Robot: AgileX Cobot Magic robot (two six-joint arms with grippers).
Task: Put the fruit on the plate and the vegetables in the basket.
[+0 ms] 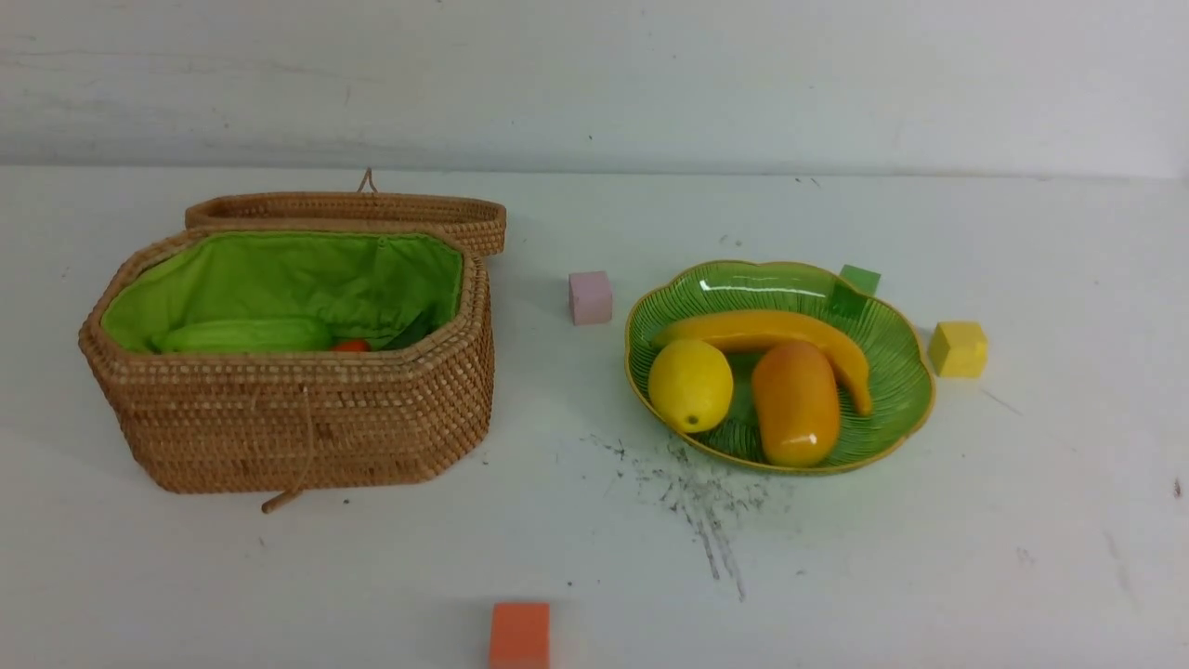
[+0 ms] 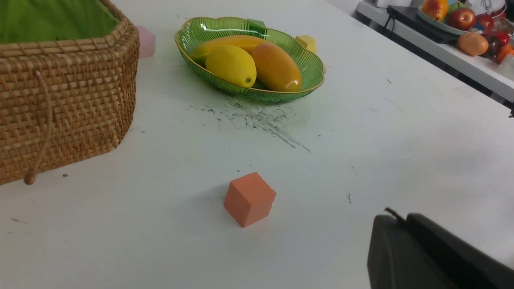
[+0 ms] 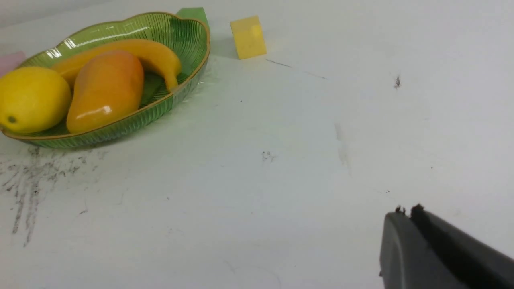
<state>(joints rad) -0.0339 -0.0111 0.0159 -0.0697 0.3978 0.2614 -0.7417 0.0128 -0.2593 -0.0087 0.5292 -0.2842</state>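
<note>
The banana (image 1: 771, 333), the lemon (image 1: 690, 385) and the mango (image 1: 795, 402) lie on the green plate (image 1: 896, 344) at the right. The wicker basket (image 1: 297, 409) stands open at the left, its lid (image 1: 353, 212) behind it. Inside lie the light-green gourd (image 1: 246, 335) and a bit of orange-red carrot (image 1: 351, 346); the radish is hidden. My left gripper (image 2: 399, 218) is shut and empty above the table, near the orange cube (image 2: 249, 198). My right gripper (image 3: 405, 212) is shut and empty, away from the plate (image 3: 176, 36). Neither gripper shows in the front view.
Small cubes lie about: pink (image 1: 590, 297) between basket and plate, green (image 1: 859, 279) behind the plate, yellow (image 1: 958, 348) to its right, orange (image 1: 519, 635) at the front edge. Dark scuff marks (image 1: 697, 492) lie before the plate. A side shelf with other fruit (image 2: 461, 24) stands beyond the table.
</note>
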